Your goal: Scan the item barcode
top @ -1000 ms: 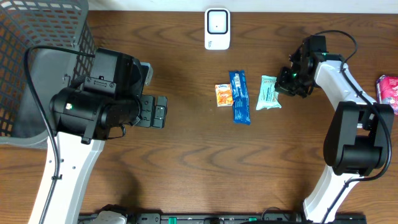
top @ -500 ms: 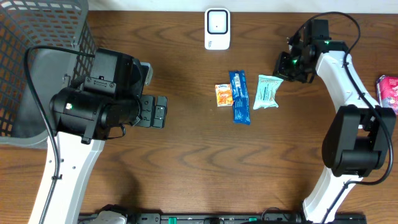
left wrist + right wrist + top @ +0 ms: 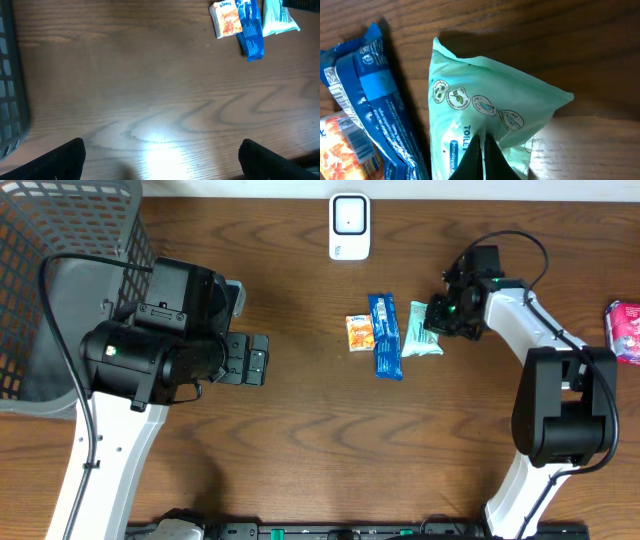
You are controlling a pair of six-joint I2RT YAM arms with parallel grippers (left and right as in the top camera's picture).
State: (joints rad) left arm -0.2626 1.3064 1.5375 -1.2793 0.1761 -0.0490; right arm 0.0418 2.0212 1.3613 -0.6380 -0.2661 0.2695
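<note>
Pale green soft wipes packet [image 3: 485,95] apparently pinched in shut jaws of right gripper [image 3: 482,152], centre-right. Left gripper [image 3: 162,165] jaws wide, empty. White box-shaped scanner [image 3: 349,225] top centre unreached; scan pending.

Three views of one table [image 3: 320,440]
Overhead looks straight down from well above; the left wrist camera looks across the wood from mid-height; the right wrist camera sits close, seemingly angled down; all three share the green packet [image 3: 490,100] and blue packet [image 3: 370,95]

Left end effector [image 3: 160,155] wide, right [image 3: 482,152] closed.
</note>
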